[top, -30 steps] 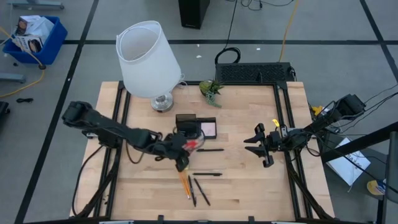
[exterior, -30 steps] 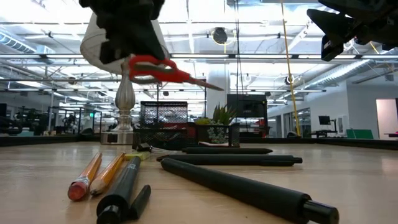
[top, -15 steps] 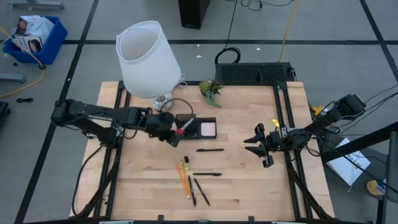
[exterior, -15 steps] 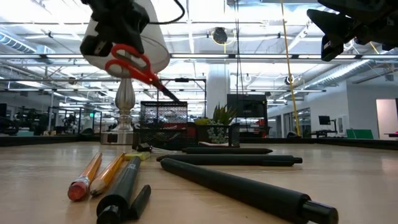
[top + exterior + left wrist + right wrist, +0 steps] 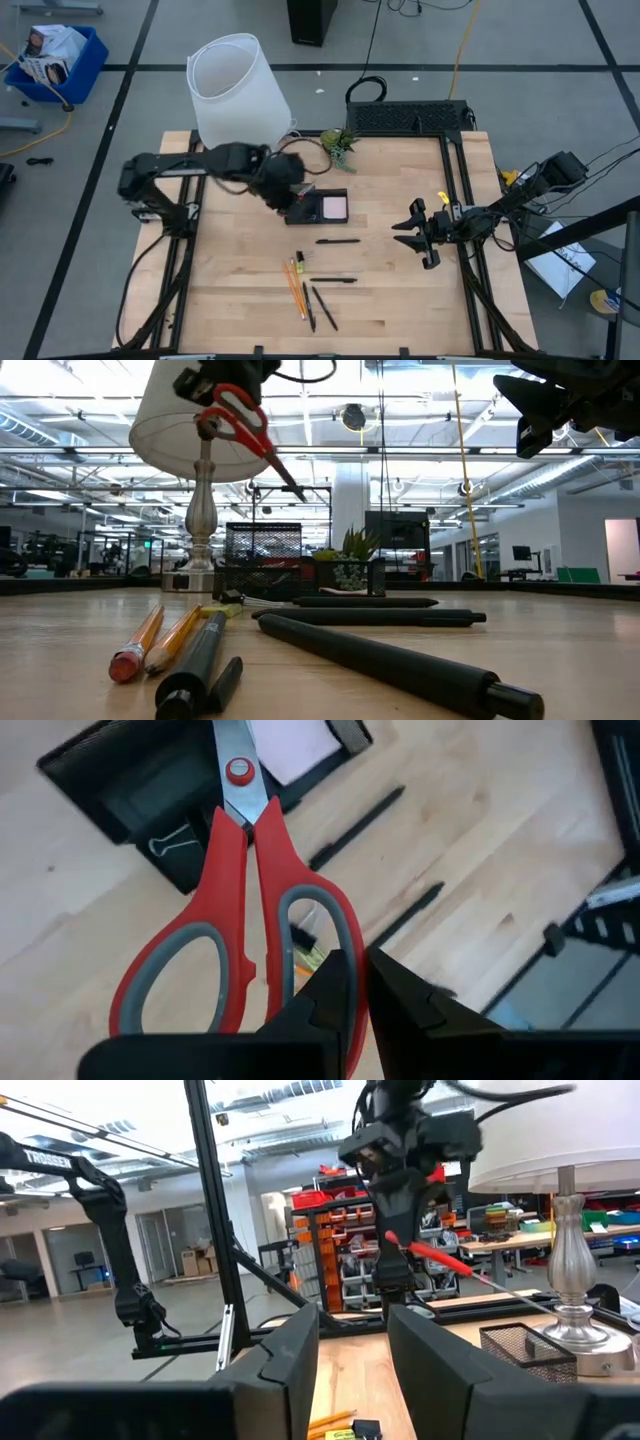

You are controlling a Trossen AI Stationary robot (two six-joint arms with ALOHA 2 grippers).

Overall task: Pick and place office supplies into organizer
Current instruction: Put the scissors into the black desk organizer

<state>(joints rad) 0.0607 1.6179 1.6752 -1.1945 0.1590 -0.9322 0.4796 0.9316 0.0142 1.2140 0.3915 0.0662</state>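
The red-handled scissors (image 5: 245, 910) hang in the air over the organizer (image 5: 318, 207), with my left gripper (image 5: 358, 982) shut on them. Their blades slant down toward the tray (image 5: 285, 475). A pink sticky-note pad (image 5: 334, 207) lies in the organizer, and a black clip (image 5: 170, 845) lies at its edge. Two orange pencils (image 5: 297, 290) and four black pens (image 5: 333, 280) lie on the wood near the front. My right gripper (image 5: 415, 232) waits open above the table's right side, holding nothing. My left gripper pinches the rim of one red handle loop (image 5: 338, 942) between its two fingers, coming from above and slanting down. The scissors are lifted clear, closed, handles up (image 5: 228, 410), and the blade tip (image 5: 298, 493) points down toward the organizer.
A white lamp (image 5: 235, 95) stands at the far left, close behind my left arm. A small green plant (image 5: 340, 143) and a black wire rack (image 5: 410, 118) stand along the far edge. Bare wood lies between the organizer and my right gripper.
My left gripper has risen and gone from above the pencils toward the far edge, to over the organizer, turning its wrist on the way. The scissors went along, tipping from nearly level to blades slanting steeply down.
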